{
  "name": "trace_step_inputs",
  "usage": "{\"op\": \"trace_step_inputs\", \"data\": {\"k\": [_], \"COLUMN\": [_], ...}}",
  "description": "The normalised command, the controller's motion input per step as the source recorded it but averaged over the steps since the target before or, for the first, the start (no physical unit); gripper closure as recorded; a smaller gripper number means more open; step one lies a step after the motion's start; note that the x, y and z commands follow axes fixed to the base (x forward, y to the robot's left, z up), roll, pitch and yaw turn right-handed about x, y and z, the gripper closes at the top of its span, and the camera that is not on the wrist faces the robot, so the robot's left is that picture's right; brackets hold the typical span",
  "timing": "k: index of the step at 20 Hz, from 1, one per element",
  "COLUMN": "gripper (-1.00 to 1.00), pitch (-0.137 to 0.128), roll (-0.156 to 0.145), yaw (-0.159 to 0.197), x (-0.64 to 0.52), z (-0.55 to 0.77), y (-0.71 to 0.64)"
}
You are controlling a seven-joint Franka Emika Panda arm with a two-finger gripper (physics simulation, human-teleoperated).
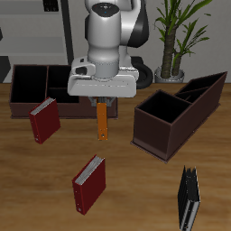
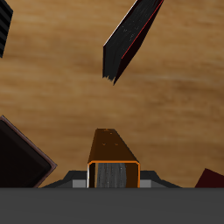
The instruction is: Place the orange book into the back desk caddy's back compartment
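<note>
Item: orange book [image 1: 103,121], thin hardcover, hanging upright from the gripper [image 1: 102,101] with its lower end clear of the wooden table [image 1: 135,194]; jaws closed narrow on its upper edge, the wrist view showing the pale page edges [image 2: 113,175] seated squarely between the fingers. Destination: back desk caddy [image 1: 27,90], the long straight-walled dark brown box toward the table's back, partly hidden behind the arm; its back compartment can be singled out in the exterior view, the dividers splitting the middle into rear and front cells. Other stock, not to be touched: one dark red book [image 1: 43,121] standing just in front of that caddy, a second dark red book [image 1: 88,184] nearer the table's front edge, a black book [image 1: 189,198] close to the front corner, and a caddy with slanted top edges [image 1: 176,113], the wrong receptacle. Handling note, as judgement: the book appears lifted and ready for carriage; keep it vertical and high enough to pass over the standing red book and the caddy wall, line its thin edge with the small rear middle cell before lowering, and descend straight so the corners do not catch a divider; release only once the lower edge rests inside
</note>
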Motion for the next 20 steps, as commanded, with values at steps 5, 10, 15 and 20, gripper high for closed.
{"op": "trace_step_inputs", "data": {"k": [5,10,15,20], "gripper": [1.00,1.00,1.00,1.00], "pitch": [-0.013,-0.030,-0.045,-0.024], "roll": [0.032,0.014,0.039,0.012], "yaw": [0.055,0.011,0.039,-0.013], "x": [-0.21,-0.34,-0.42,-0.31], "z": [0.25,0.35,0.36,0.26], "y": [-0.04,-0.31,-0.22,-0.24]}}
